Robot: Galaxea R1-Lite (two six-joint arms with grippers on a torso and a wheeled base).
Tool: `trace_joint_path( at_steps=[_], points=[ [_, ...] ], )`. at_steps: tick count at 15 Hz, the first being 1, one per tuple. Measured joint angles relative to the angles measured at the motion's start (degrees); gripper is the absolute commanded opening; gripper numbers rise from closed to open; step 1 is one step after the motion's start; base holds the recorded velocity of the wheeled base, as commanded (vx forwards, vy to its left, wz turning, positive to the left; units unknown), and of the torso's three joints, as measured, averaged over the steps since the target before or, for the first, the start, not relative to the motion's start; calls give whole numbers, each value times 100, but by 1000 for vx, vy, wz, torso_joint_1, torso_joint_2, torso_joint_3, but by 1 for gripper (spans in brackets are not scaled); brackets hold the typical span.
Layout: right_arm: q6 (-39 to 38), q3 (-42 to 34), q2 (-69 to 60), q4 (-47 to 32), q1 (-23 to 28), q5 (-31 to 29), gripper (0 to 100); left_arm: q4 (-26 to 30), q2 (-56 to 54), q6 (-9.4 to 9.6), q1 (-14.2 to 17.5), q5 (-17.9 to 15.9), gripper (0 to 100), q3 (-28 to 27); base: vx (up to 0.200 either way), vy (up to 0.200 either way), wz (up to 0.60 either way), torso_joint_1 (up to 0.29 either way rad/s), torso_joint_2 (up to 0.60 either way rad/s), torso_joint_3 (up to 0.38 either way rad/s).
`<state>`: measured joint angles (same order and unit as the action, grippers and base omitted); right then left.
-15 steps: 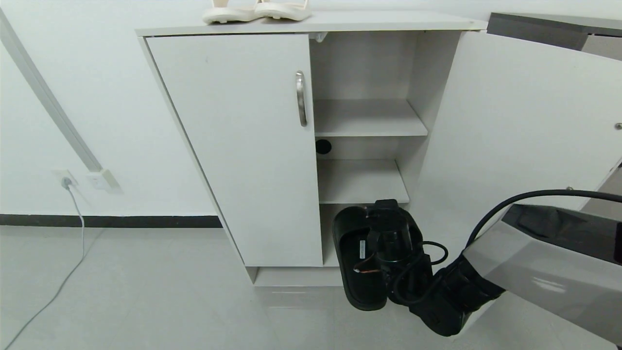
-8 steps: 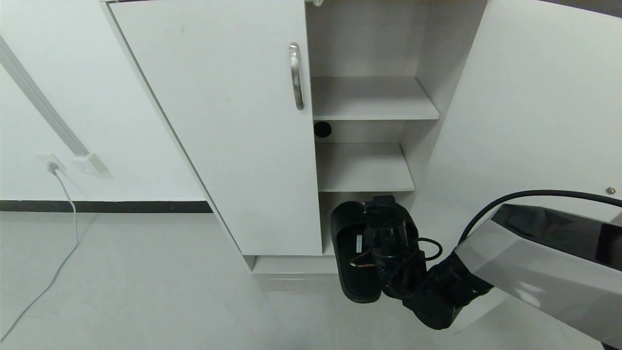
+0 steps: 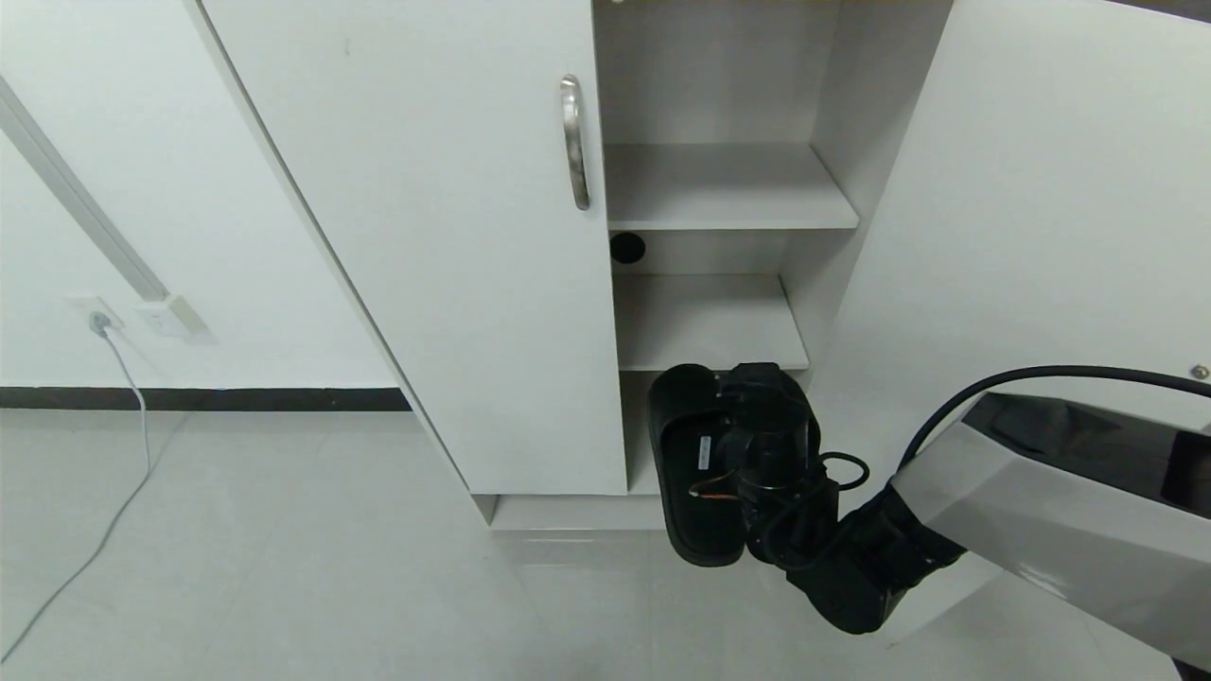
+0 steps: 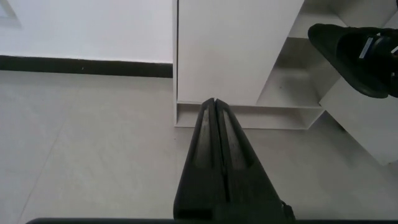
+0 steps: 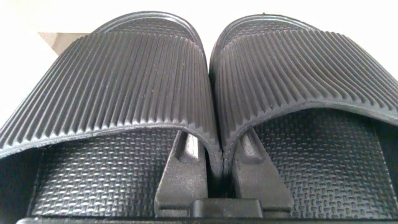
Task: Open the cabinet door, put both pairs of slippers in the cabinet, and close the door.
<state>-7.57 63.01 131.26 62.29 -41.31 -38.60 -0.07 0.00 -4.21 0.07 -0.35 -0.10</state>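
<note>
Pinching black slippers at the foot of the open cabinet, right gripper; left gripper pressed together; closed left door alongside.

Setting: plain indoor room, home-hallway or test-room type. Evidence: white cabinet with open shelves standing against a bare white wall; black baseboard; grey tiled floor; wall socket at left, grey cable trailing to the floor; slanted cable trunking above it

White wall is edged by black baseboard; grey tiled floor noted; wall socket occupied by a cable.
</note>
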Motion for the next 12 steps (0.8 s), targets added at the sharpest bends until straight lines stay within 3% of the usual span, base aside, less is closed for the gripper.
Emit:
trace_joint_path(
  at_steps=[1,10,12],
  points=[
    [7,0,0,0,9,0,0,0,0,0,0,2,0,0,0,0,0,0,0,0],
    [119,-1,11,6,28,-11,0,0,0,0,0,2,0,0,200,0,0,2,3,3],
    [123,29,77,9,30,11,0,0,0,9,-2,2,0,0,0,0,0,0,0,0]
  ],
)
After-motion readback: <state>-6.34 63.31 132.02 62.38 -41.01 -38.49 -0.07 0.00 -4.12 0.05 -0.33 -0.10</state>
